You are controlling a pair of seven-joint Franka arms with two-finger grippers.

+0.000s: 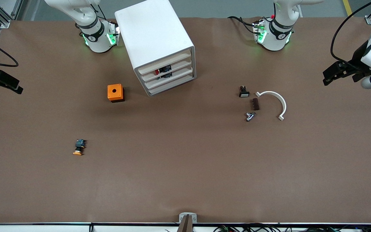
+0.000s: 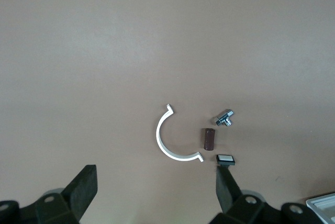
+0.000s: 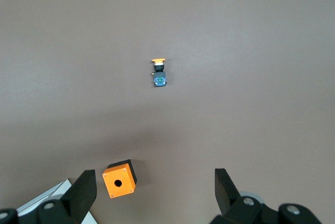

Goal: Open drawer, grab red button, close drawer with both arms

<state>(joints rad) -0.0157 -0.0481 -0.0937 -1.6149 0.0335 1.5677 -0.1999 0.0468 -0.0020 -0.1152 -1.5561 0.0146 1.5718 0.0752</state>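
The white cabinet (image 1: pixel 155 35) stands at the robots' side of the table, with all four slat-front drawers shut. The red-capped button (image 1: pixel 157 72) shows through the gaps of the middle slats, inside a drawer (image 1: pixel 177 68). My left gripper (image 1: pixel 326 76) hangs open and empty over the left arm's end of the table; its wrist view shows the gripper (image 2: pixel 155 182) above small parts. My right gripper (image 1: pixel 17 87) is open and empty over the right arm's end of the table. In its own view the gripper (image 3: pixel 154 182) is above the orange box (image 3: pixel 119 180).
The orange cube box (image 1: pixel 115 92) sits beside the cabinet. An orange-yellow capped button (image 1: pixel 79 147) lies nearer the front camera. Toward the left arm's end lie a white half ring (image 1: pixel 274 103), a brown block (image 1: pixel 255 104), a metal fitting (image 1: pixel 250 116) and a black switch (image 1: pixel 244 92).
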